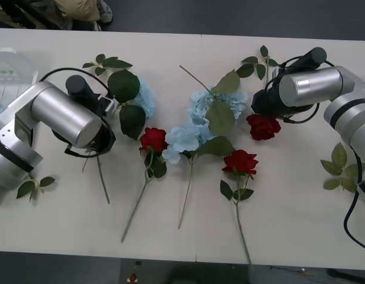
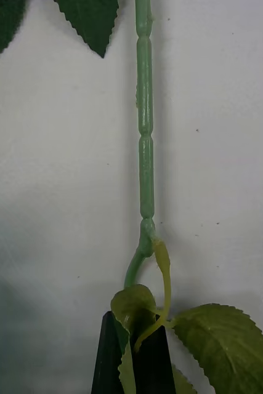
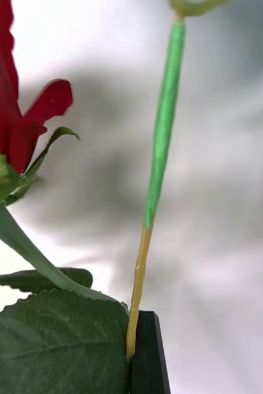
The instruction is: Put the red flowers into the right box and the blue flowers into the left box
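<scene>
On the white bench (image 1: 170, 236), the left pincer (image 3: 140, 354) pinches a thin stem (image 3: 162, 141) beside a blue flower (image 1: 144, 97) and a red rose (image 1: 153, 139) at the left. More blue flowers (image 1: 188, 136) and a second rose (image 1: 240, 161) lie mid-bench. At right, the right pincer (image 2: 131, 357) is pressed onto the leafy stem (image 2: 145, 154) by a third rose (image 1: 263, 126).

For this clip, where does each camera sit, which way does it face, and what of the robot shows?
Front view: above the arms, looking down at the table; both arms show, with red flowers and blue flowers between them.
Right wrist view: on the right arm, facing a green stem above its black right claw.
Left wrist view: on the left arm, facing a stem at its left claw.
Shared: the white table.
</scene>
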`<state>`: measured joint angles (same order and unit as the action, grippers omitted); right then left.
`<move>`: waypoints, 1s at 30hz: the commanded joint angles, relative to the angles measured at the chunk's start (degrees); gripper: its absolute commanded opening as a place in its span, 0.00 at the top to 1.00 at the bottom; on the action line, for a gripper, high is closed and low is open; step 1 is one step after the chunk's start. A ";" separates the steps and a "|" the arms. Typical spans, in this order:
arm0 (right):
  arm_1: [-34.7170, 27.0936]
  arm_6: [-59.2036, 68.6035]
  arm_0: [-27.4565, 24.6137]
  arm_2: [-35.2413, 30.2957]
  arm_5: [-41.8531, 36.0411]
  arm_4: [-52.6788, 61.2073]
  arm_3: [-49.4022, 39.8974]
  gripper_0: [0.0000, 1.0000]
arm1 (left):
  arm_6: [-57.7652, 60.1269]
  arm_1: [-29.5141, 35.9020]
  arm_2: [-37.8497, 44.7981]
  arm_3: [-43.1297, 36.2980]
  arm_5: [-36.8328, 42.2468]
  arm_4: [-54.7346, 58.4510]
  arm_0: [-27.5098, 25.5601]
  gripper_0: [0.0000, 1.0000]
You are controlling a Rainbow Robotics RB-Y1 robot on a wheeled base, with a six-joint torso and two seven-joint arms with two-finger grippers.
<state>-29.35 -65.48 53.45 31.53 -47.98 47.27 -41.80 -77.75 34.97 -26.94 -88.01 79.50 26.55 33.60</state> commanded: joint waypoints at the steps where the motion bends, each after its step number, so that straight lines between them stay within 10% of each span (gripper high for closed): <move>1: 1.48 -3.43 0.78 -0.50 0.00 0.63 0.93 1.00 | -1.09 1.76 6.02 -6.47 3.82 4.30 0.15 1.00; 23: -19.96 -26.98 1.92 -26.34 -42.19 2.22 -15.68 1.00 | -7.16 3.70 10.85 -16.85 8.92 7.20 -1.87 0.97; 25: -22.16 -30.06 0.86 -28.10 -44.04 1.87 -15.59 1.00 | -7.24 3.70 10.85 -16.85 8.92 6.85 -2.05 0.57; 26: -23.92 -33.05 -0.45 -29.51 -45.18 1.60 -15.59 1.00 | -7.24 3.70 10.85 -16.85 8.92 6.05 -2.05 0.00; 30: -28.31 -42.71 -5.38 -33.90 -45.88 1.25 -15.68 1.00 | -7.24 3.70 10.85 -16.85 8.65 5.97 -2.05 0.00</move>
<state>-53.95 -100.73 51.58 0.63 -93.71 48.85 -56.53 -83.13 37.14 -17.48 -103.79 88.32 32.68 31.34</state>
